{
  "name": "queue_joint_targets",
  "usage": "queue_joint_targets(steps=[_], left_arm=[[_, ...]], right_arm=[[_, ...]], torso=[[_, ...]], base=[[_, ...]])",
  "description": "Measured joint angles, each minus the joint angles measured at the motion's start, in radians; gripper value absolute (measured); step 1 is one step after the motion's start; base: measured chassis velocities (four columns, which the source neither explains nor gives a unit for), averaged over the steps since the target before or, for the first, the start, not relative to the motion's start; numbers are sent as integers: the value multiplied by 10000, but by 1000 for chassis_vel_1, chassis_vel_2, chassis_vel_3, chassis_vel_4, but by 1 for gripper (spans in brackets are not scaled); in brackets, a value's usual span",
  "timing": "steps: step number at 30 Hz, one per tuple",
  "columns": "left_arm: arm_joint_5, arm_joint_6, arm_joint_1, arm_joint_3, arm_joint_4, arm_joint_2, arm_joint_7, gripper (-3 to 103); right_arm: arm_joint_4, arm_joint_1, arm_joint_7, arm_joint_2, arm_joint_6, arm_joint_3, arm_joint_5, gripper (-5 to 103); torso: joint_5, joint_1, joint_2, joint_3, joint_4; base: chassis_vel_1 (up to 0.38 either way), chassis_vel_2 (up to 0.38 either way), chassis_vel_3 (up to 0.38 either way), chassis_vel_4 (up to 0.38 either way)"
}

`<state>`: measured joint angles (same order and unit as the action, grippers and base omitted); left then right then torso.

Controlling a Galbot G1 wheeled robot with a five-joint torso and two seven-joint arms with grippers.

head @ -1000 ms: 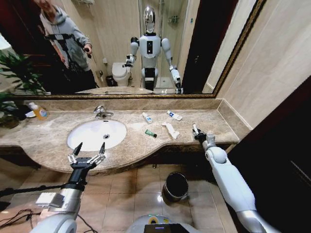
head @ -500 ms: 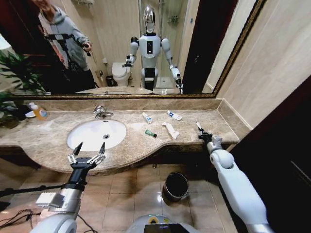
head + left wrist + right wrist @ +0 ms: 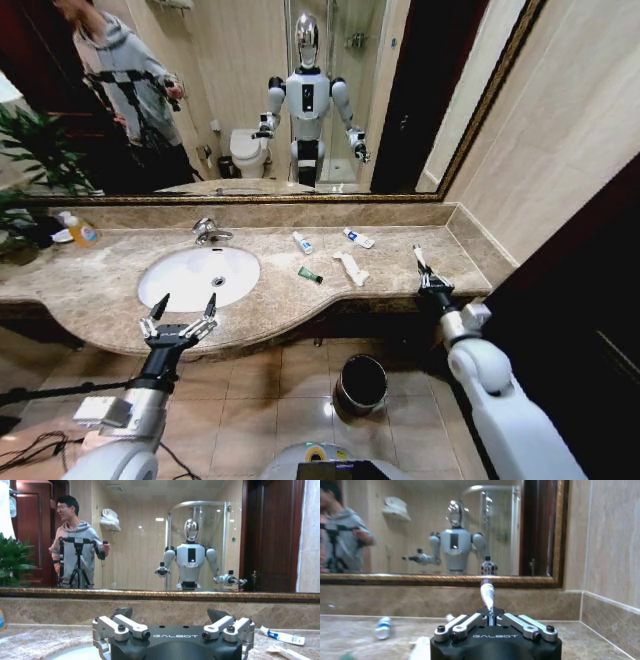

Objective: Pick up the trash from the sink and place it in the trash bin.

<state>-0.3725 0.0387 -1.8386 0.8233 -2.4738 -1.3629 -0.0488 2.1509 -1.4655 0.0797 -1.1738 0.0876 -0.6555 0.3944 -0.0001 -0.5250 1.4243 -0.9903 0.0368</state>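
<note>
Small white tube (image 3: 419,257) pinched in right gripper (image 3: 428,279) fingers over the mottled brown marble worktop (image 3: 400,262) at 3 o'clock, left gripper (image 3: 182,314) held with fingers spread at 7 o'clock before the white oval porcelain sink (image 3: 180,275)

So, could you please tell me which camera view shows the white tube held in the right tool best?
The right wrist view: the white tube stands upright, pinched in the shut right tool, close up. The head view shows it small, over the counter's right end. The left wrist view shows other tubes.

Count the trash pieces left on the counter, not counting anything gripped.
4: white tube by the faucet, white tube near the mirror, green-and-black tube and paper strip nearer the edge. None looks hidden.
</note>
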Motion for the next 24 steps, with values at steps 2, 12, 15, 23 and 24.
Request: queue_joint_targets(steps=[2,12,15,23,24], left_arm=[[0,0,0,0,0,0,0,100],[0,0,0,0,0,0,0,100],[0,0,0,1,0,1,-1,100],[0,0,0,0,0,0,0,100],[0,0,0,0,0,0,0,100]], right_arm=[[221,-285,-123,-104,-203,-33,-128,4],[843,-2264,-1555,-1108,-1955,-347,-1001,4],[919,-2623,-1678,-1683,-2117,-250,-1361,4],[523,-3387,-2070,-3411,-3340,-105,-2598,4],[400,-3582,-2303,-3716,-3528,-116,-2828,4]], torso=[[0,0,0,0,-1],[-1,0,-1,0,0],[-1,0,-1,0,0],[-2,0,-1,0,0],[-3,-1,0,0,0]], base=[[0,0,0,0],[0,0,0,0],[0,0,0,0],[0,0,0,0],[0,0,0,0]])
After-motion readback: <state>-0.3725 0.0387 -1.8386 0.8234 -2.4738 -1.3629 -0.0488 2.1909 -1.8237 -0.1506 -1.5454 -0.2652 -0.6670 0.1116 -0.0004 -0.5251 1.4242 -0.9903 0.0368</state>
